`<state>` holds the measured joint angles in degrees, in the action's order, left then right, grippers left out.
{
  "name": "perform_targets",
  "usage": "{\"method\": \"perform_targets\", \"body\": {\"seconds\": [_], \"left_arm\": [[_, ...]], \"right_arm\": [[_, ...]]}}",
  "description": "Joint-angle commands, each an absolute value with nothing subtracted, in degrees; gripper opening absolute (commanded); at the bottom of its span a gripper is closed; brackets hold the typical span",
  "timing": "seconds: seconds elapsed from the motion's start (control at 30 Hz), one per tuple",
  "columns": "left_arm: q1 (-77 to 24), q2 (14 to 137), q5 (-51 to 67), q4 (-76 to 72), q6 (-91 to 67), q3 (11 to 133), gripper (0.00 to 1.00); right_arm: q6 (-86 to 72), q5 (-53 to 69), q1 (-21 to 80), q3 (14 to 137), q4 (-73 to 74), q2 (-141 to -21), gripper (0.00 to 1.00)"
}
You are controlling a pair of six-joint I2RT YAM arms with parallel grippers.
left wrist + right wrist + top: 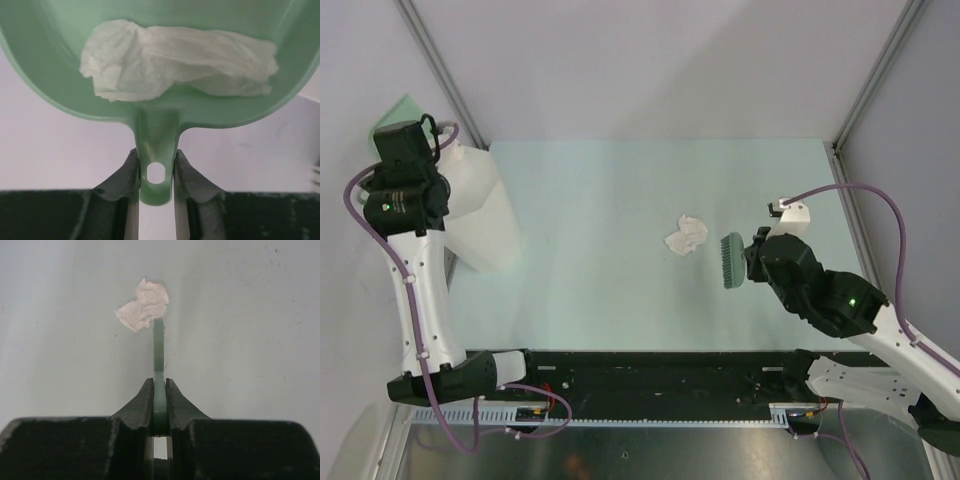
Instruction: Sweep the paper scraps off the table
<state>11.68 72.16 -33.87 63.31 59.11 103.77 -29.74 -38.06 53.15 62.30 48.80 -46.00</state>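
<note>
My right arm reaches in from the table's (610,300) right side, its wrist close to that edge, and broad pale-green surface lies ahead of it, running left and back to the far edge and forward to the black strip (650,365) along the near edge. One paper scrap (686,235) lies right of centre, well apart from every edge, with bare surface behind it, in front of it and to its left. The green brush (732,260) is held in the air well above the table, to the scrap's right, with the bristles facing it; in the wrist view the brush's thin edge reaches the scrap's rim, but they do not touch. A tall white bin (480,215) stands at the table's left edge, well apart from the scrap and across the way of any sweep in that direction. My left arm is raised beside the bin, out past the far left corner. The right gripper (160,390) is clamped tight on the brush's flat handle, fingers pressing both faces. The left gripper (156,155) pinches the holed handle of the green dustpan (45,75) between its fingers, and another paper scrap (175,60) lies crumpled inside the pan, against its back wall.
</note>
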Motion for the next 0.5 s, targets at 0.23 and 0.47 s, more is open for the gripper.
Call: {"method": "perform_targets", "body": {"seconds": [0.23, 0.47], "left_arm": [[11.6, 59.6, -48.52, 12.8, 112.73, 75.43, 0.0], [11.6, 57.48, -45.62, 3.17, 125.41, 69.1, 0.01]], "right_arm": [[-28.3, -37.27, 53.26, 63.81, 44.83, -45.97, 0.0], [-28.04, -36.12, 53.44, 63.81, 43.42, -47.02, 0.0]]}}
